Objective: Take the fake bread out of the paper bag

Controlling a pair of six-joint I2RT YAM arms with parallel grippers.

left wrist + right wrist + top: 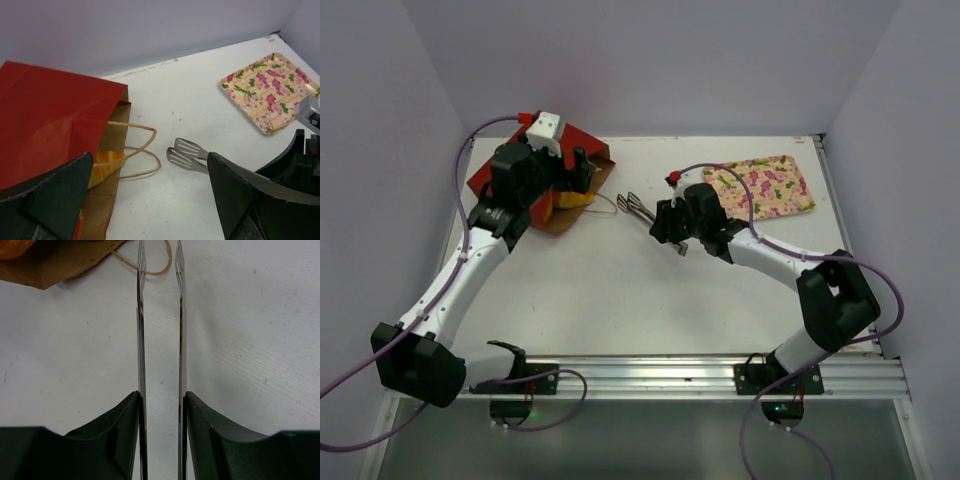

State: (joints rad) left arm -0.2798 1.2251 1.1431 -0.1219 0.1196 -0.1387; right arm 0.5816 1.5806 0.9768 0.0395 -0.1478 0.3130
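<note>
The red paper bag [485, 177] [50, 115] lies flat at the back left, its brown mouth facing right and its tan loop handles [145, 150] on the table. Orange-yellow fake bread [569, 198] [106, 162] shows just inside the mouth. My left gripper [570, 180] [150, 160] hovers open over the bag's mouth, holding nothing. My right gripper [670, 226] [161, 396] is shut on metal tongs [635, 207] [187, 152] [141, 340]. The tongs' arms stand slightly apart and their tips point at the handles, short of the mouth.
A pink-flowered rectangular tray [765, 187] [270, 92] lies at the back right. Purple walls close in the table behind and on both sides. A metal rail [700, 375] runs along the near edge.
</note>
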